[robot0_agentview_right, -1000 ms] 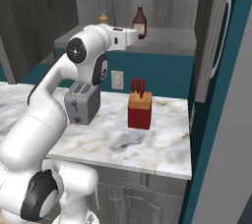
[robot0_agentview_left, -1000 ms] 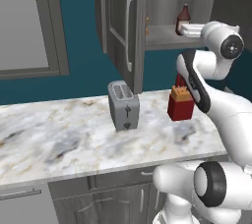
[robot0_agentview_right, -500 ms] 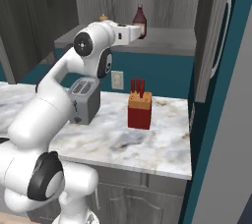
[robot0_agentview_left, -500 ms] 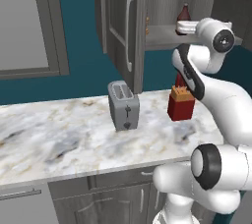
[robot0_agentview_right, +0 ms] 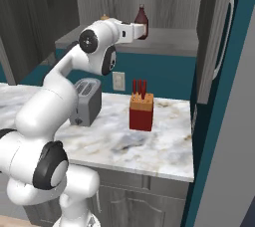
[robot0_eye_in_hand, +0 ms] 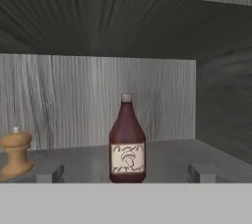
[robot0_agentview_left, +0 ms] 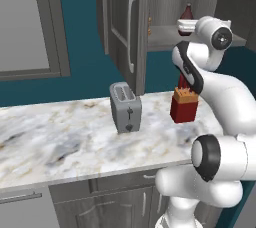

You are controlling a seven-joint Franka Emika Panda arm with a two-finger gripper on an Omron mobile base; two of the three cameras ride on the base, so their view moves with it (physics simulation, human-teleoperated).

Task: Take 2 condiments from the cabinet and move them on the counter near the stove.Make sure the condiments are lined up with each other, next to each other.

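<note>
- Tool (robot0_eye_in_hand: 126,173) stands with jaws spread wide and empty, levelled at the cabinet shelf; its two dark fingertips (robot0_eye_in_hand: 50,174) flank the bottle without touching it.
- Small dark red-brown bottle with narrow neck, pale cap and paper label (robot0_eye_in_hand: 127,142) stands upright on the inner shelf, centred between the fingertips and a little beyond them.
- Handling, as a judgement: the bottle looks rigid, light and smooth-sided, probably slippery. Its tall narrow form could tip if nudged at the neck. The best hold appears to be across the wide lower body at label height, not the tapering neck.
- Short rounded tan-brown shaker (robot0_eye_in_hand: 15,153) stands upright on the same shelf, well apart from the bottle, clear of the approach line. Its waisted shape suggests a grip at the narrow middle.
- Grey wood-grain wall cabinet (robot0_agentview_left: 122,32) has its tall door with the long curved silver handle swung open.
- White-grey marble tabletop (robot0_agentview_left: 65,137) lies below, carrying a grey two-slot toaster (robot0_agentview_left: 125,107) and a red knife block with red handles (robot0_agentview_left: 183,106); neither is a condiment.
- Neither condiment has yet left the shelf.
</note>
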